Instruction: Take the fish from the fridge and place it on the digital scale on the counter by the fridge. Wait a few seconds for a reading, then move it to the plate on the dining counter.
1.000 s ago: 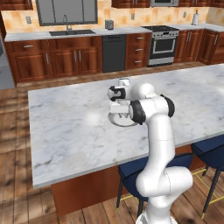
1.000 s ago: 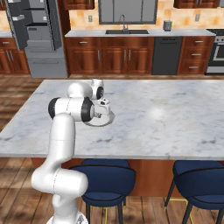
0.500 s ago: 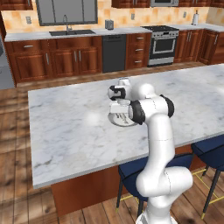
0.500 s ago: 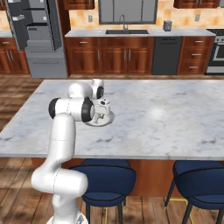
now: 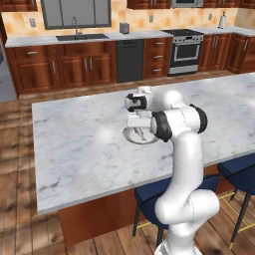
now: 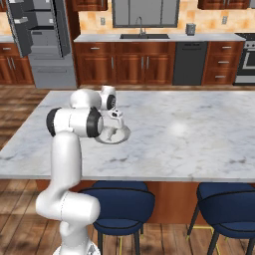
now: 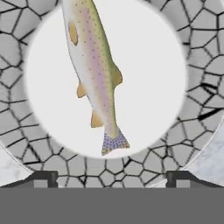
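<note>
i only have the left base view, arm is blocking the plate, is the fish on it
Observer: Yes. In the hand view the fish lies on the white centre of the plate, free of the fingers.
Operator: gripper let go?
Observer: Yes, the gripper is open; its fingertips stand wide apart at the plate's near rim, nothing between them.
Operator: which way is the fish pointing
Observer: In the hand view its tail points toward the fingertips and its head runs off the top edge.
Operator: where is the plate on the dining counter
Observer: In the right base view it sits on the dining counter toward its left end, just under the hand.
</note>
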Motion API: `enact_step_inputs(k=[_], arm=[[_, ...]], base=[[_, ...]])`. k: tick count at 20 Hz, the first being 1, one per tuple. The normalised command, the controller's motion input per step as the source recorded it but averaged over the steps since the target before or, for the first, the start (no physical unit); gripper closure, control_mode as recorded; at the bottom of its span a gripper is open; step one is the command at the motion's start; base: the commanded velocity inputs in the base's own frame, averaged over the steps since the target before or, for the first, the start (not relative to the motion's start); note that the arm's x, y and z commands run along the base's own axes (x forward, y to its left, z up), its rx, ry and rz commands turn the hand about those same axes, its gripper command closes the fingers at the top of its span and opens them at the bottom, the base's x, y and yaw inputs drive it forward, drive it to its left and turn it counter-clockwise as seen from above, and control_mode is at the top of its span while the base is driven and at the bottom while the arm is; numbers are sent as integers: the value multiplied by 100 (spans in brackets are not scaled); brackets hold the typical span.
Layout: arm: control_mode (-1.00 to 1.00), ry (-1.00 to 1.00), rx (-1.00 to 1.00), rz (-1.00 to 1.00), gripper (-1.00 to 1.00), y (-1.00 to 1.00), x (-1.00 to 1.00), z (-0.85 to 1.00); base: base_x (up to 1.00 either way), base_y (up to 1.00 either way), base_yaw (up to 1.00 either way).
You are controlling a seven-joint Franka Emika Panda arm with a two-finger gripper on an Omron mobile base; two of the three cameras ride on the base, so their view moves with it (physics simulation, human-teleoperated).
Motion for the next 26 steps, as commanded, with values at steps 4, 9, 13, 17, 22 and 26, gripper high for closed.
enact_step_inputs(k=[4, 9, 13, 17, 22, 26], arm=[[-100, -26, 0, 0, -100, 0, -100, 27], [-100, -19, 2, 0, -100, -23, -100, 3], [-100, -18, 0, 0, -100, -19, -89, 11], [-100, -26, 0, 0, -100, -3, -100, 79], [-100, -10, 0, 0, -100, 0, -100, 100], [-100, 0, 0, 2, -100, 0, -100, 100]], base=[[0, 0, 0], [0, 0, 0], [0, 0, 0], [0, 0, 0], [0, 0, 0], [0, 0, 0]])
